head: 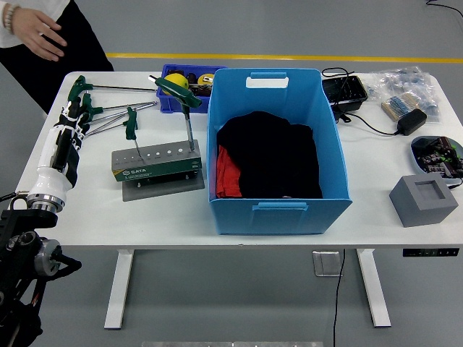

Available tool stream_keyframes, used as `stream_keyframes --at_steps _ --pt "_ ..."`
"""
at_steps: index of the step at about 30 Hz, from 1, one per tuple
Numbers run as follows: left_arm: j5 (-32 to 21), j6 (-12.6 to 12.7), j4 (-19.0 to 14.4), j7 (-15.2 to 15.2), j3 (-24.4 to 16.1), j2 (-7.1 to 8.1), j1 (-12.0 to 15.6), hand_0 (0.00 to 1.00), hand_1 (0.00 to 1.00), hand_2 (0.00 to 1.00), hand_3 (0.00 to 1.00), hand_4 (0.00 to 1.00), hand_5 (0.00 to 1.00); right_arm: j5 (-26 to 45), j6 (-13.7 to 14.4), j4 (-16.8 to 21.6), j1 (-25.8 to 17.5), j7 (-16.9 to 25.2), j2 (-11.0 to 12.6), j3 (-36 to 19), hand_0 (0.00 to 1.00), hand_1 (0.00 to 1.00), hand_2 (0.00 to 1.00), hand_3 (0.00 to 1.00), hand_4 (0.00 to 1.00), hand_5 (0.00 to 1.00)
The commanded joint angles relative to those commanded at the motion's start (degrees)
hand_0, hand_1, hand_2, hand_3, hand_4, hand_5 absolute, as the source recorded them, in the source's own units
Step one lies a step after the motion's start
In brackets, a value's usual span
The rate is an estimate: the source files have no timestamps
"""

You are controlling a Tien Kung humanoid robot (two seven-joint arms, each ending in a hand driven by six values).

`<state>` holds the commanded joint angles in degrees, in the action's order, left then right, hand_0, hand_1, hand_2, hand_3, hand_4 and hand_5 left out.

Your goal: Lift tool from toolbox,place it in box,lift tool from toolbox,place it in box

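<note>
A green SATA tool holder (155,165) stands on a grey plate left of the big blue box (278,210). One T-handle tool (189,134) stands upright in the holder's right end, its green handle (176,87) above. A smaller one stands in its left part, and several more green-handled T tools (108,110) lie flat on the table behind the holder. My left hand (72,119) lies at the table's left edge beside those loose tools, fingers extended and holding nothing. Black and red cloth (269,159) fills the blue box. My right arm is out of view.
A small blue bin (165,101) with a yellow item sits behind the holder. Right of the box are a grey foam block (423,199), a black power adapter (409,121) with cable, a black tray (343,90) and plastic bags (405,83). A person's hand (40,36) hangs at top left.
</note>
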<state>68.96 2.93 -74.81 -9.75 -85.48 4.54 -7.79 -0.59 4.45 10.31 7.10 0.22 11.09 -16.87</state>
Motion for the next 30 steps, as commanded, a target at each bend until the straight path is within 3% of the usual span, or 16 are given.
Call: stream_keyframes --at_steps 3,4,15,16,21,22,27,28,30 --pt "1.1 -0.3 -0.1 0.0 0.4 0.40 -0.6 0.998 0.998 0.998 0.998 0.998 0.852 0.0 0.0 0.0 0.0 0.0 0.0 0.0 0.736 0.732 0.784 0.617 0.833 0.747" --pt "1.6 -0.4 -0.1 -0.1 0.5 0.58 -0.8 0.998 0.998 0.998 0.998 0.998 0.761 0.1 0.0 0.0 0.0 0.0 0.0 0.0 0.737 0.732 0.784 0.617 0.834 0.747" --pt "10.5 -1.2 -0.9 0.0 2.0 2.71 -3.9 0.998 0.998 0.998 0.998 0.998 0.727 0.1 0.1 0.0 0.2 0.0 0.1 -0.1 0.737 0.731 0.784 0.617 0.833 0.747" --pt "11.4 -1.1 -1.0 -0.1 2.1 2.85 -4.0 0.998 0.998 0.998 0.998 0.998 0.659 0.0 0.1 0.0 0.2 0.0 0.1 -0.1 0.737 0.730 0.783 0.617 0.833 0.747" --pt "19.6 -0.8 -2.0 0.1 3.2 4.40 -5.8 0.998 0.998 0.998 0.998 0.998 0.659 0.0 0.1 0.0 0.2 0.0 0.1 -0.1 0.737 0.730 0.783 0.617 0.833 0.747" --pt "21.7 -0.9 -2.3 0.3 3.6 4.79 -6.4 0.998 0.998 0.998 0.998 0.998 0.511 0.0 0.1 0.0 0.2 0.0 0.1 0.0 0.738 0.730 0.784 0.617 0.834 0.746" --pt "33.6 -1.6 -3.0 0.4 6.5 6.99 -9.8 0.998 0.998 0.998 0.998 0.998 0.511 0.3 0.1 0.0 0.2 -0.1 0.1 0.3 0.738 0.730 0.784 0.617 0.834 0.746" --pt "36.2 -1.9 -3.1 0.5 7.3 7.51 -10.7 0.998 0.998 0.998 0.998 0.998 0.448 0.4 0.1 0.0 0.2 -0.1 0.1 0.4 0.736 0.731 0.784 0.617 0.833 0.746" --pt "41.0 -2.5 -3.3 0.9 9.1 8.48 -12.8 0.998 0.998 0.998 0.998 0.998 0.448 0.7 0.1 0.0 0.3 0.0 0.1 0.7 0.736 0.731 0.784 0.617 0.833 0.746"
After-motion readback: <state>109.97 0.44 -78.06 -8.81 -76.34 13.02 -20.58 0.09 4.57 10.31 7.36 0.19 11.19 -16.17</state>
